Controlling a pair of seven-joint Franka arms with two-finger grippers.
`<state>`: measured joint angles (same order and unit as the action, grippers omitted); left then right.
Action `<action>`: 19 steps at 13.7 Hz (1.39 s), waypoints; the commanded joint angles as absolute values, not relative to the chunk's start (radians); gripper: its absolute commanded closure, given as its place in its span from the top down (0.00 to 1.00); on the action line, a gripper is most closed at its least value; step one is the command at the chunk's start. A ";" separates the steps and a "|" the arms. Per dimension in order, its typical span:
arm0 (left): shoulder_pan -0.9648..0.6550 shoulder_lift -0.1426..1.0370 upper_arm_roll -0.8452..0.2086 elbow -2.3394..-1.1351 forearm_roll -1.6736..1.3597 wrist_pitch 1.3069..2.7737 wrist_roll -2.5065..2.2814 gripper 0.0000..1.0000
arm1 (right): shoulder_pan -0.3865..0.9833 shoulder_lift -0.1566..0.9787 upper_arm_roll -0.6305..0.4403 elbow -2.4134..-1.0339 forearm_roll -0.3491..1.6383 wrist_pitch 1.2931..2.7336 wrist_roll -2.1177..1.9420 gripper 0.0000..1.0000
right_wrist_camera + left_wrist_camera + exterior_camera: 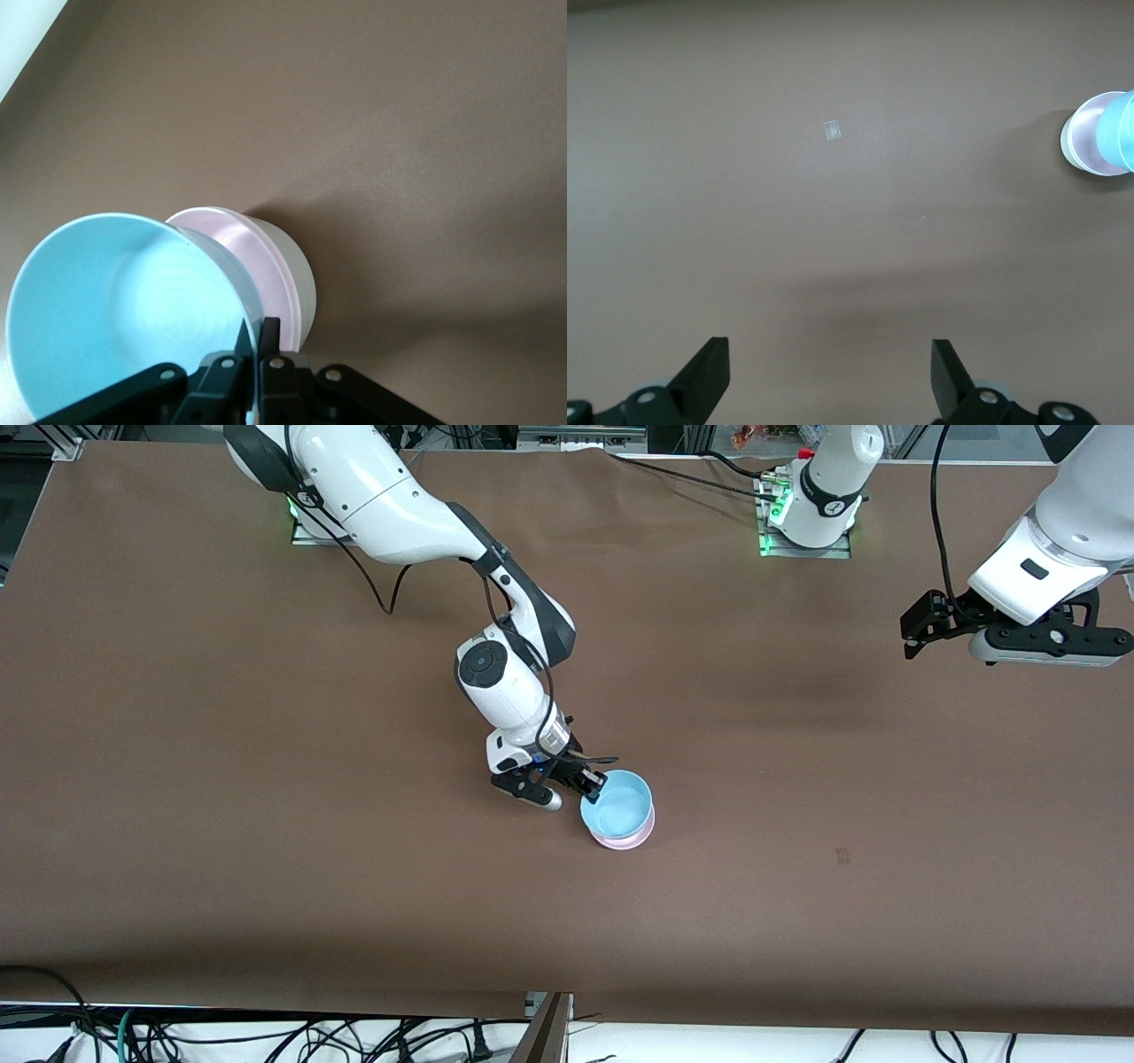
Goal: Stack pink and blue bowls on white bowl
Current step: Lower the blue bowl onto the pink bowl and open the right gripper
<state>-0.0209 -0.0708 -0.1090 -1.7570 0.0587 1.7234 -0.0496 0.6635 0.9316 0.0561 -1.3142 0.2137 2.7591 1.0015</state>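
No readable labels or writing anywhere. Right hand (592, 783) clamped on rim of blue bowl (618, 804), tilted over the pink bowl (627, 836), which sits nested in white bowl (297, 274) mid-surface (266, 779). Left hand (921, 633) fingers wide apart, holding nothing, waiting up over the left arm's end of the surface.

No readable text, label, brand or number anywhere; nothing legible.
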 commanded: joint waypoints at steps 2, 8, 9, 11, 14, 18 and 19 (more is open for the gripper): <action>-0.026 -0.057 -0.106 -1.718 0.052 1.680 -0.028 1.00 | 0.677 0.968 0.041 -1.256 0.204 2.760 1.020 0.00; -0.028 -0.057 -0.118 -1.717 0.049 1.678 -0.028 1.00 | 0.676 0.986 0.041 -1.236 0.204 2.761 1.020 0.00; -0.028 -0.057 -0.118 -1.717 0.049 1.678 -0.028 1.00 | 0.676 0.986 0.041 -1.236 0.206 2.761 1.019 0.00; -0.026 -0.057 -0.117 -1.717 0.049 1.677 -0.028 1.00 | 0.672 0.985 0.041 -1.235 0.207 2.763 1.020 0.12; -0.023 -0.057 -0.117 -1.717 0.046 1.677 -0.028 1.00 | 0.669 0.985 0.041 -1.232 0.210 2.763 1.020 0.57; -0.021 -0.057 -0.117 -1.717 0.045 1.675 -0.026 1.00 | 0.669 0.977 0.041 -1.201 0.213 2.760 1.074 0.87; -0.020 -0.057 -0.117 -1.717 0.044 1.675 -0.026 1.00 | 0.667 0.963 0.040 -1.198 0.210 2.754 1.086 0.97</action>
<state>-0.0272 -0.0703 -0.1169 -1.7490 0.0587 1.7018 -0.0496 0.6637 0.9627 0.0469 -1.2391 0.2141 2.7606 1.0459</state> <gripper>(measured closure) 0.000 0.163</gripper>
